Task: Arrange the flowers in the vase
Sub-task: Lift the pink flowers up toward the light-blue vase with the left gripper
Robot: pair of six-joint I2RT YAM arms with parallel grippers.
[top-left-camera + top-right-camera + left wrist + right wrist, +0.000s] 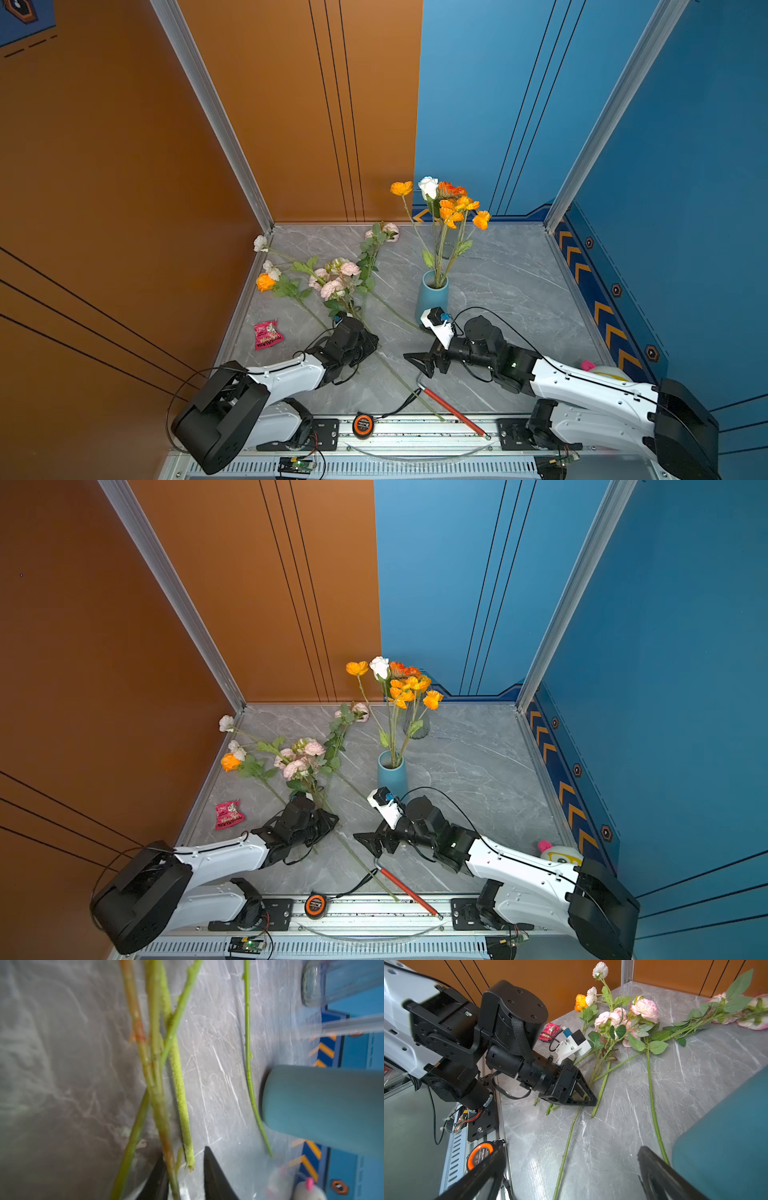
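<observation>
Both top views are bright and evenly lit from overhead, and the arms cast only soft, short shadows on the grey marble bench [498, 270]. The left wrist view is mostly clear: only the nearest green stems [158, 1084] and the glass vase [311, 985] are soft. The right wrist view is sharp on the pink blooms [643, 1007], with pale glare on the bench.
</observation>
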